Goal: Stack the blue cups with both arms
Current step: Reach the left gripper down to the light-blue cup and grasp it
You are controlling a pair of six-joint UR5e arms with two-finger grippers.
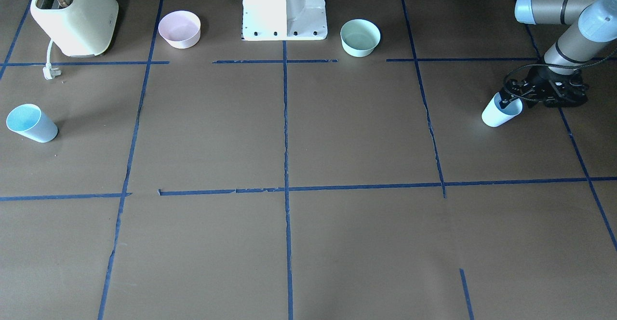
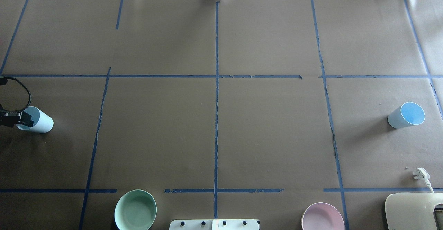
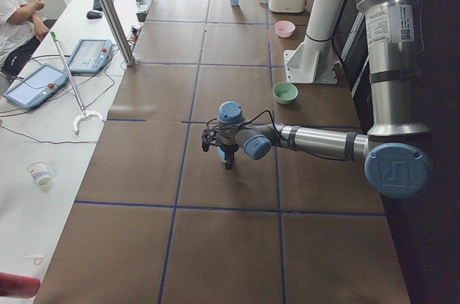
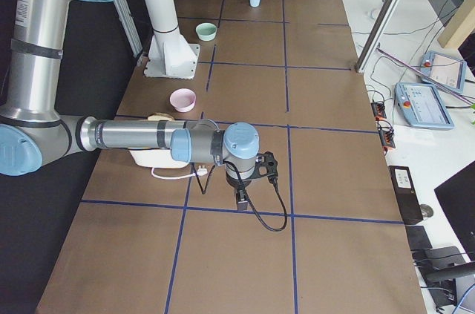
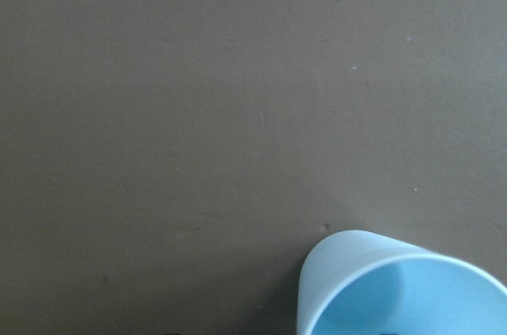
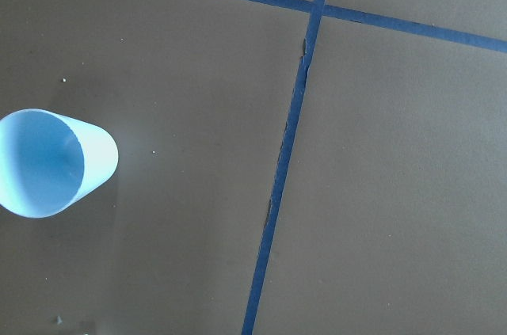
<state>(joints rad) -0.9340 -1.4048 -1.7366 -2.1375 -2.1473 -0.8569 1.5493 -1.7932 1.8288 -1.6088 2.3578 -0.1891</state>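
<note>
Overhead exterior shows the left pincer point(image 2: 20, 119) at frame left, one finger inside the upright left cup point(image 2: 41, 122); whether it grips is unclear. The right cup point(image 2: 406, 115) stands upright at the desk point(image 2: 221, 136)'s far right, nearer the right pincer point(image 4: 241, 197), whose state cannot be told.

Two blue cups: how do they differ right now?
The left-side cup has the left tool at its rim. The right-side cup stands free, with no tool near it. The left-side cup's mouth is partly covered by the tool, while the right-side cup's mouth shows fully. Both are upright, pale blue and the same tapered shape.
</note>
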